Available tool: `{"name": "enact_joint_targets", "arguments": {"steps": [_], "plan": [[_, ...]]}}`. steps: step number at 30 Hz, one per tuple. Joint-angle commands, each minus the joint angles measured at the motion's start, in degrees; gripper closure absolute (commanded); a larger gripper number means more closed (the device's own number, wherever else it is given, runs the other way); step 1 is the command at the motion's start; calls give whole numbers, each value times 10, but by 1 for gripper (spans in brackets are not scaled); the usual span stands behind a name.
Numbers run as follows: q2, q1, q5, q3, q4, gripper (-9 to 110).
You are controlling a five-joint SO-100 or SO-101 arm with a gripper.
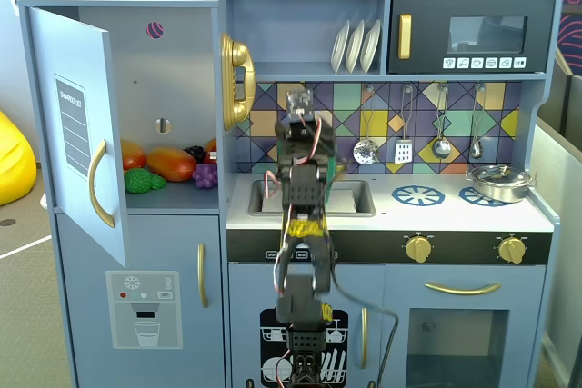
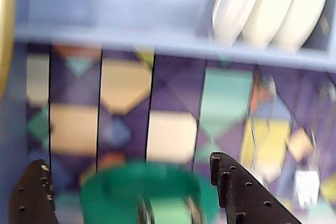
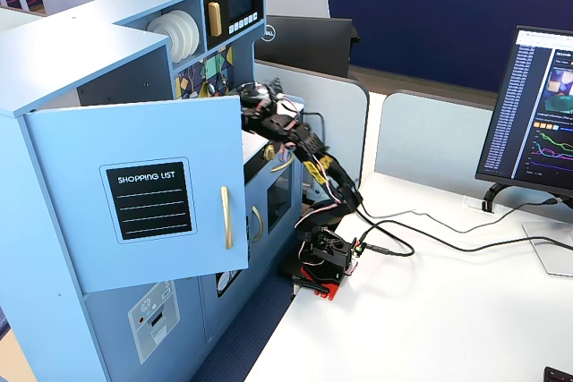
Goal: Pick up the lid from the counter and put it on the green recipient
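Observation:
In the wrist view my gripper (image 2: 128, 162) is open and empty. Its two black fingers (image 2: 239, 192) stand wide apart on either side of the green recipient (image 2: 121, 195), which is blurred and low in the frame, its lighter green strap (image 2: 168, 212) facing me. The blur hides whether the lid lies on its top, and I cannot pick out the lid anywhere else. In a fixed view the gripper (image 1: 300, 111) is raised above the counter by the sink, and only a green sliver of the recipient (image 1: 337, 166) shows behind the arm. The gripper also shows in the other fixed view (image 3: 257, 93).
The patterned backsplash (image 2: 168, 129) is close ahead, with a shelf of white plates (image 2: 268, 9) above. The sink (image 1: 355, 195) lies behind the arm, blue burner rings (image 1: 418, 194) and a silver pot (image 1: 498, 182) to the right. The fridge door (image 1: 77, 134) hangs open at the left.

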Motion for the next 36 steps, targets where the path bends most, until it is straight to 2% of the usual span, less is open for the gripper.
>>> {"name": "enact_joint_targets", "arguments": {"steps": [1,6,7,13,18,25,29,36], "plan": [[164,25,14,116,96,73],[306,33,50,267,269,79],[330,36,29,302,296,81],[362,17,68,466,351,101],[362,0,114,592,323,101],[362,-11,116,729,311,101],[362,-35,151,738,367,101],[364,-30,97,738,507,101]]}}
